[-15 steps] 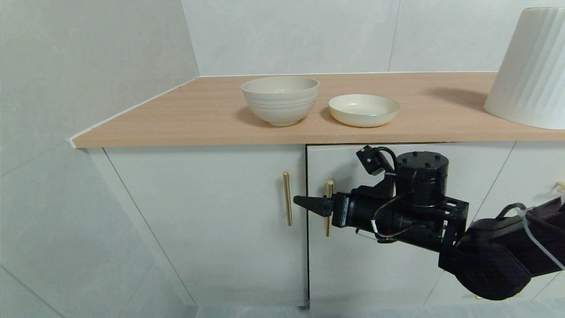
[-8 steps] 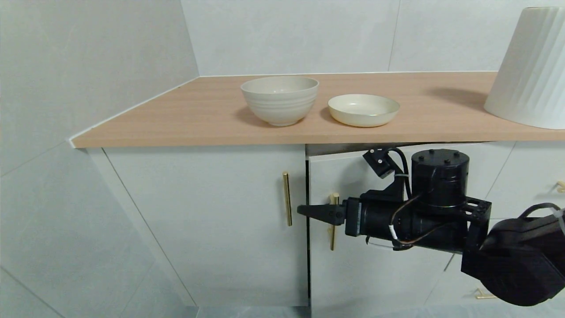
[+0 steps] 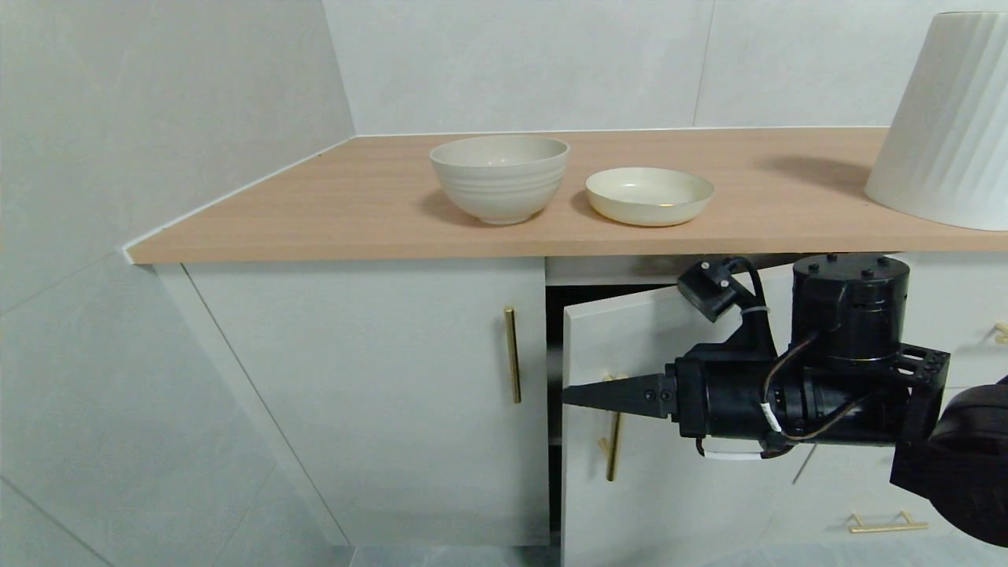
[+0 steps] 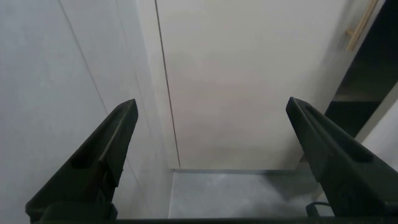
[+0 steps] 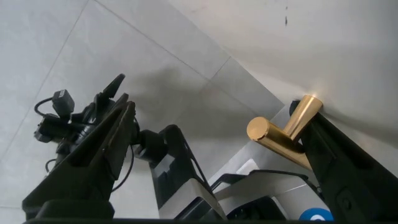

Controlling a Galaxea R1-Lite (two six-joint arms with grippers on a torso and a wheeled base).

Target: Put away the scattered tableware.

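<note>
On the wooden counter point(image 3: 331, 213) stand a deep beige bowl point(image 3: 499, 177) and, to its right, a shallow cream dish point(image 3: 649, 195). Below them the right cabinet door point(image 3: 630, 496) stands ajar, with a dark gap at its left edge. My right gripper point(image 3: 587, 394) is level with that door's gold handle point(image 3: 611, 429). In the right wrist view the right gripper point(image 5: 217, 118) is open, and the gold handle point(image 5: 280, 134) rests against the inside of one finger point(image 5: 348, 174). My left gripper point(image 4: 211, 106) is open and holds nothing, low down in front of the left cabinet door point(image 4: 249, 81).
A large white ribbed shade point(image 3: 945, 126) stands on the counter at the far right. The left door's gold handle point(image 3: 513, 354) is close to the gap. A small drawer pull point(image 3: 878, 524) sits low on the right. Tiled walls close off the left side.
The right cabinet door has swung from shut to ajar. My right gripper has moved right with the handle. The bowl and dish have not moved.
</note>
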